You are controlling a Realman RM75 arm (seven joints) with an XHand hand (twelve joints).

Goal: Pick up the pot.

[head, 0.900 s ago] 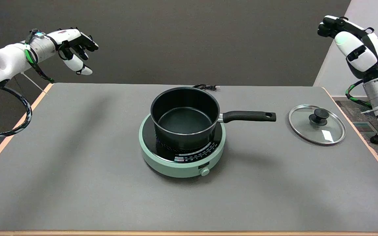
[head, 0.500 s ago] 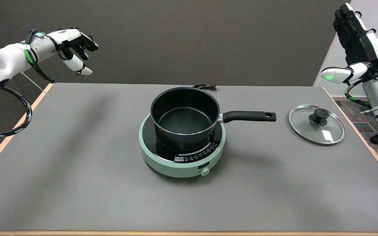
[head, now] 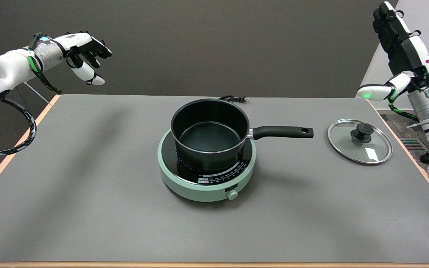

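A: Where's the right hand [head: 399, 56]?

B: High at the far right edge, raised in the air above the table's [head: 88, 178] right rear corner. Its fingers [head: 384, 22] point up at a slant, stretched out side by side, and the thumb [head: 372, 92] sticks out sideways toward the middle of the table, with a green light glowing on it. It holds nothing, and it is spread wide.

A: And the pot [head: 210, 134] relative to it?

B: Well apart, lower and to the hand's inner side, near the middle of the table. The pot is black, upright and empty, and sits on a round pale green cooker [head: 207, 175] with a black top and a small knob at its near side.

A: Which way does the handle [head: 281, 132] point?

B: Out toward the right side of the table, level, past the cooker's rim, with its end hanging over the bare grey surface. That end is the part of the pot nearest the hand, though there is still a clear gap.

A: Anything between them?

B: A glass lid [head: 359, 140] with a black knob lies flat on the table, just beyond the handle's tip and below the hand, touching neither. A dark cord [head: 233, 98] shows behind the pot at the far edge
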